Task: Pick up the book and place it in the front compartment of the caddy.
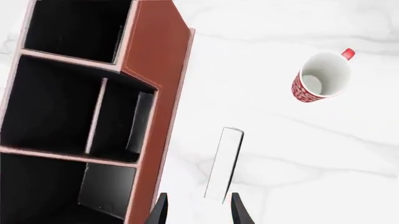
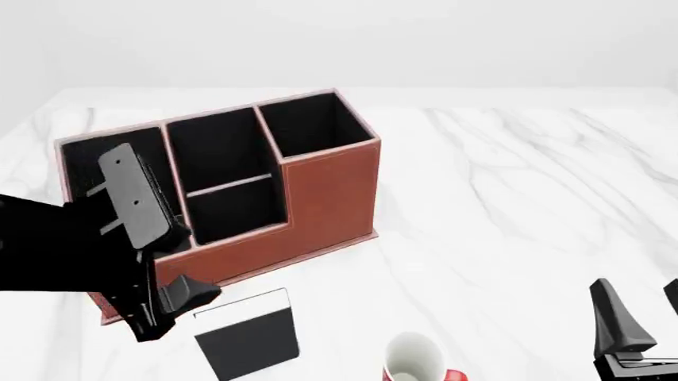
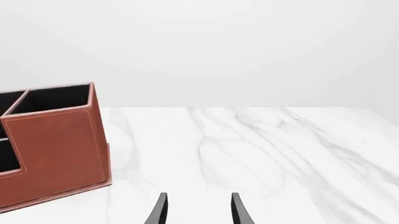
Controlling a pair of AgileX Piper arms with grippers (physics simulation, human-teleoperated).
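Note:
The book [image 2: 249,340] is in front of the caddy [image 2: 330,190] near the table's front edge, showing a black cover with a white strip on top. In the left wrist view only a thin pale edge of the book [image 1: 224,161] shows, beside the caddy's reddish-brown wall [image 1: 160,56]. My left gripper [image 2: 175,309] is open just left of the book; in its wrist view the fingers [image 1: 199,212] stand on either side of the strip's near end, apart from it. My right gripper [image 2: 641,315] is open and empty at the front right, also in its wrist view [image 3: 198,211].
A white mug with red pattern and handle [image 2: 415,359] stands right of the book at the front edge; it also shows in the left wrist view [image 1: 321,77]. The caddy's right end [image 3: 56,149] shows in the right wrist view. White marbled table [image 2: 509,198] extends to the right.

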